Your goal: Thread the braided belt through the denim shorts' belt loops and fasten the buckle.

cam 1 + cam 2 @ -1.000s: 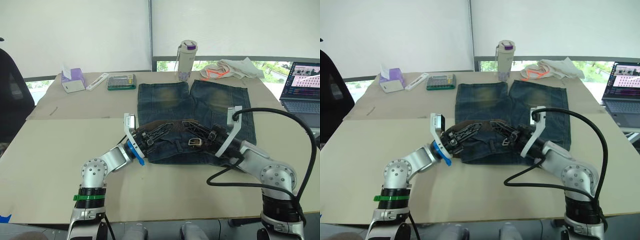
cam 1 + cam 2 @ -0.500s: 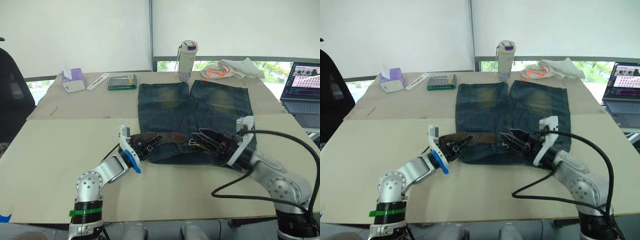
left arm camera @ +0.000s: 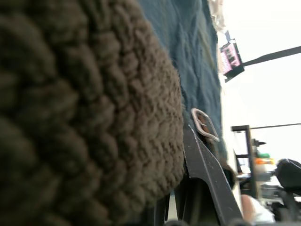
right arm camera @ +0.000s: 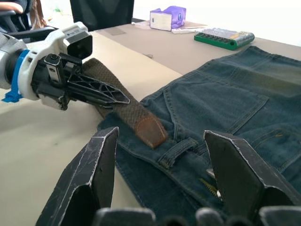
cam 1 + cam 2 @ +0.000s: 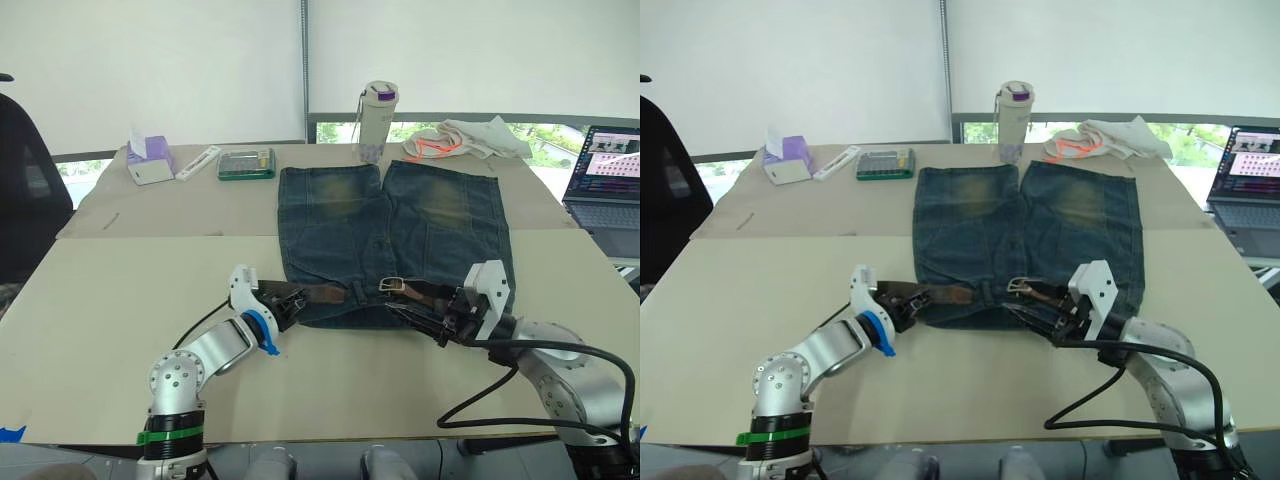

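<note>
The denim shorts point(image 5: 390, 215) lie flat with the waistband towards me. The braided belt point(image 5: 318, 293) runs along the waistband's left part. Its leather-tipped end point(image 4: 148, 132) rests just short of a belt loop point(image 4: 176, 153). My left gripper point(image 5: 288, 300) is at the shorts' left edge, shut on the strap. The silvery buckle point(image 5: 391, 285) lies near the waistband's middle. My right gripper point(image 5: 415, 318) sits low just right of the buckle, and its fingers point(image 4: 94, 169) are spread wide with nothing between them. The strap point(image 3: 84, 117) is seen close up in the left wrist view.
At the table's far side stand a bottle point(image 5: 376, 120), a white cloth with orange cord point(image 5: 465, 137), a green box point(image 5: 246, 164) and a tissue box point(image 5: 148, 160). A laptop point(image 5: 605, 165) is at the right edge. A black cable point(image 5: 520, 380) loops from my right arm.
Both arms drew back towards the table's near edge, the left one leftwards and the right one rightwards. The right gripper opened and let go of the buckle end. The belt now lies flat on the waistband.
</note>
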Controlling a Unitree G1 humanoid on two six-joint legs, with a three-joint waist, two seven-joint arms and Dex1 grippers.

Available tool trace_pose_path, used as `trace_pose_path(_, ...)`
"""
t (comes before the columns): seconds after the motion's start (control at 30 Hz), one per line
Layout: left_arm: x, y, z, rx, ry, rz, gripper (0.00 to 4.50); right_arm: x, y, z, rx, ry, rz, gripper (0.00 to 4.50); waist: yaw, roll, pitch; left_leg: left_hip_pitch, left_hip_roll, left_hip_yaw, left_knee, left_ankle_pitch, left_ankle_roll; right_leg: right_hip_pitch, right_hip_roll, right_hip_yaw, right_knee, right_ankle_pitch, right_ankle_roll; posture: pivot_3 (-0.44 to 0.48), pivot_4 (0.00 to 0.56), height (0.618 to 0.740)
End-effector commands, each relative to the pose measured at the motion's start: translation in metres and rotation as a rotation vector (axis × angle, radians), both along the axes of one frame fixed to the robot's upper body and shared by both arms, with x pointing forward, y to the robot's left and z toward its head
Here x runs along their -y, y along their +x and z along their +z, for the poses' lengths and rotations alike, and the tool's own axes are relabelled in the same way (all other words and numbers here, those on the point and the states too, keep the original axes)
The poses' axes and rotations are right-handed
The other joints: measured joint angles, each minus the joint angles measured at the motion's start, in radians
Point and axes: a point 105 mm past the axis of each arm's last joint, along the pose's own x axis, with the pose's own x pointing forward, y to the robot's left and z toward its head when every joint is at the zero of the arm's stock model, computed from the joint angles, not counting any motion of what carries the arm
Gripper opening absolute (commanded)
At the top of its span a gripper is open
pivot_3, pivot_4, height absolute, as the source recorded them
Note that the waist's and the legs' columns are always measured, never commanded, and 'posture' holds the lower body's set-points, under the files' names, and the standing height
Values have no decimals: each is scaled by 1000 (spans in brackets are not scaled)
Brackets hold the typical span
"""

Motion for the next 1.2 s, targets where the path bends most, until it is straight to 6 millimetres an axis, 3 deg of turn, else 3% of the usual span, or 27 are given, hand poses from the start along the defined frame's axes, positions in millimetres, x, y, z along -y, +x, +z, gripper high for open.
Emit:
trace_pose_path(0.03,5,3,-1,-32,-45,24,0,1,-1,12,68,2,4,3223,5,0,0,0,0,0,0,0,0,0,0,0,0,0,0,0,150,740)
trace_pose_path(0.4,28,6,-10,-147,-102,15,0,4,-6,13,76,4,-28,3223,8,-1,0,0,0,0,0,0,0,0,0,0,0,0,0,0,150,740)
trace_pose_path(0.67,49,11,-11,-140,-131,-44,0,3,-11,-3,-46,-49,-50,3223,10,-1,0,-1,-1,1,0,0,0,0,0,0,-1,0,0,0,150,740)
trace_pose_path(0.93,67,17,-20,-145,-139,-90,0,14,1,-35,-303,-116,-203,3223,13,-3,-1,-1,-2,2,1,1,-1,1,0,0,-1,0,0,0,150,740)
trace_pose_path(1.2,74,15,-21,-133,-158,-136,0,6,22,-35,-450,19,-307,3223,21,-2,-1,-1,-2,2,1,1,-2,1,-1,-1,-1,0,0,0,150,740)
